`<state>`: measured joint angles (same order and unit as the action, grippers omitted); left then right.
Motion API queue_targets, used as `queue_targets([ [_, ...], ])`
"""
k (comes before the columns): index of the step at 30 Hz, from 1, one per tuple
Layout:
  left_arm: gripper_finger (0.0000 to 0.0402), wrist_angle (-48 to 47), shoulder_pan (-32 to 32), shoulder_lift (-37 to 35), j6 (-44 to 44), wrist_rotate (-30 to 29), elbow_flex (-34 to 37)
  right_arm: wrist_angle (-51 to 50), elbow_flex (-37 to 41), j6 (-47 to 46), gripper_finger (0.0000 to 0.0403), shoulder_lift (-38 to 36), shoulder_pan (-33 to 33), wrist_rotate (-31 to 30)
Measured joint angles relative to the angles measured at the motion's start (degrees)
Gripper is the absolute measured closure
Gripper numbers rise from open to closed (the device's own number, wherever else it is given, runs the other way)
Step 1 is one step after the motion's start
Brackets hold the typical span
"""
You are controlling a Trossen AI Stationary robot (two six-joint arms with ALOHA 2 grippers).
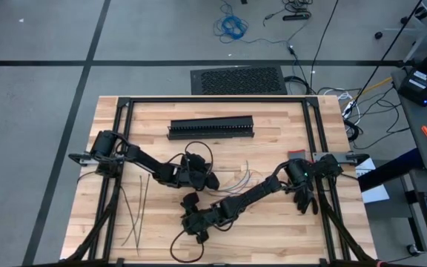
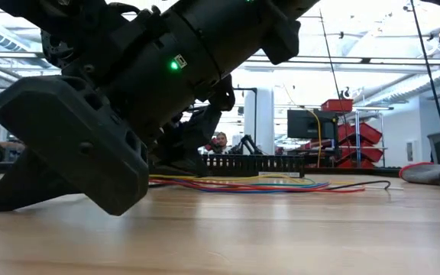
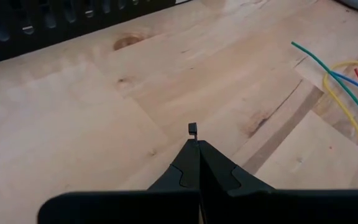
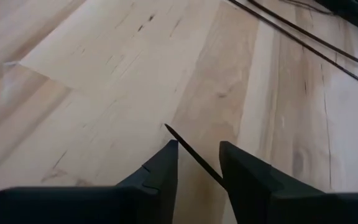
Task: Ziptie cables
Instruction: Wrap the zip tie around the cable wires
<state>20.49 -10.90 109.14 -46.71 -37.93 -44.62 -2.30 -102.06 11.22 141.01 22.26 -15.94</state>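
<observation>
The cables (image 1: 239, 182), thin coloured wires, lie loose on the wooden table between the two arms and also show in the low view (image 2: 258, 185) and the left wrist view (image 3: 347, 87). Several zipties (image 1: 136, 209), thin dark strips, lie flat at the near left. My left gripper (image 1: 207, 176) (image 3: 194, 146) is left of the cables, shut on a ziptie. My right gripper (image 1: 187, 221) (image 4: 197, 155) reaches across to the near middle of the table. It is open, and a thin dark ziptie strip (image 4: 194, 155) runs slantwise through the gap between its fingers. My left gripper pinches a ziptie between its two shut fingertips. Only the small square head (image 3: 192, 129) pokes out past the tips, just above the tabletop. The fingers hide the rest of the strip. My right gripper: whether its fingers touch the strip between them, I cannot tell.
A long black slotted duct (image 1: 211, 127) lies across the far middle of the table (image 1: 288, 222). Black frame rails (image 1: 313, 133) run along both sides. More dark strips (image 4: 303, 40) lie beyond my right gripper. A black cable loop (image 1: 184, 246) is at the near edge.
</observation>
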Motion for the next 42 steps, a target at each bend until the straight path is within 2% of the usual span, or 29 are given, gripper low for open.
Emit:
queue_targets([
  [8, 0.0402, 0.0, 0.0, 0.9, 0.6, 0.0, 0.0, -0.7, 0.1, 0.3, 0.0386, 0.1, -0.5, 3.9],
  [10, 0.0402, 0.2, 0.0, 1.4, 0.6, -0.2, 0.0, -1.0, 0.1, 0.1, 0.0398, 0.1, -0.8, 5.2],
  [15, 0.0402, 0.5, 0.0, 1.8, 0.6, -0.5, -0.1, -2.1, 0.1, -1.5, 0.0402, 0.1, -1.4, 8.1],
  [19, 0.0402, 0.6, 0.0, 1.9, 0.6, -0.5, -0.1, -4.2, 0.1, -3.1, 0.0403, -0.7, -0.9, 8.0],
  [34, 0.0402, 1.5, -0.5, 2.0, 0.7, 0.0, -0.1, -36.2, 0.5, -17.3, 0.0402, -9.2, 3.9, 7.0],
  [42, 0.0402, 1.7, -1.6, 2.0, 0.7, 0.0, 0.0, -44.4, 0.2, -24.1, 0.0402, -9.6, 4.3, 5.0],
])
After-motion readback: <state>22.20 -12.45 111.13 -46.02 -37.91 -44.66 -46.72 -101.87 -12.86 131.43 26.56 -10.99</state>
